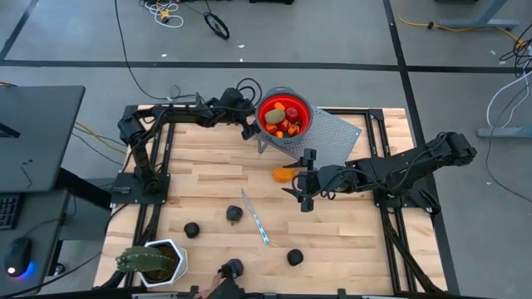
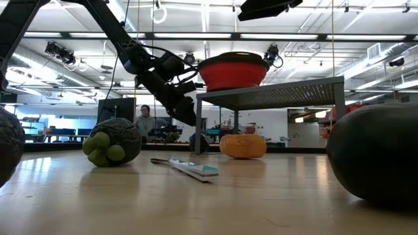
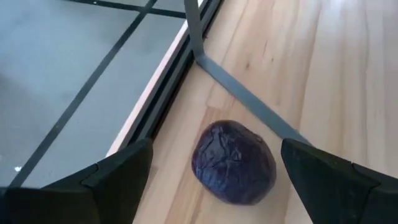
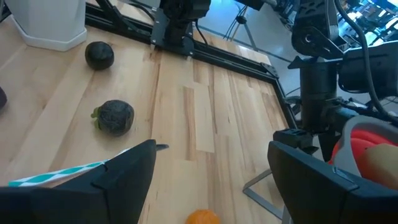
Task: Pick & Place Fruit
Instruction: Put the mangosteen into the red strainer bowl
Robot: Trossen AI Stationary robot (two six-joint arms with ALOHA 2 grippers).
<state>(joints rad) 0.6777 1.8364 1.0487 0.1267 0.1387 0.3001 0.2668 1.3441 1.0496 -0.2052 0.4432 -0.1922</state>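
A dark purple wrinkled fruit (image 3: pixel 233 162) lies on the wood near the table's far edge, beside a leg of the grey stand. My left gripper (image 3: pixel 216 149) (image 1: pixel 250 129) hangs over it, open, one finger on either side and apart from it. My right gripper (image 4: pixel 212 149) (image 1: pixel 298 178) is open and level at mid-table, pointing left at an orange fruit (image 1: pixel 284 174) (image 4: pixel 202 217) just ahead of its fingers. A red bowl (image 1: pixel 284 116) on the stand holds several red, orange and green fruits.
Dark fruits lie at the near side (image 1: pixel 192 229) (image 1: pixel 234 214) (image 1: pixel 294 257) (image 1: pixel 233 267). The silver-and-teal knife (image 1: pixel 255 218) lies between them. A spiky plant in a white pot (image 1: pixel 150 262) stands at the near left corner. The grey perforated stand (image 1: pixel 332 137) occupies the far middle.
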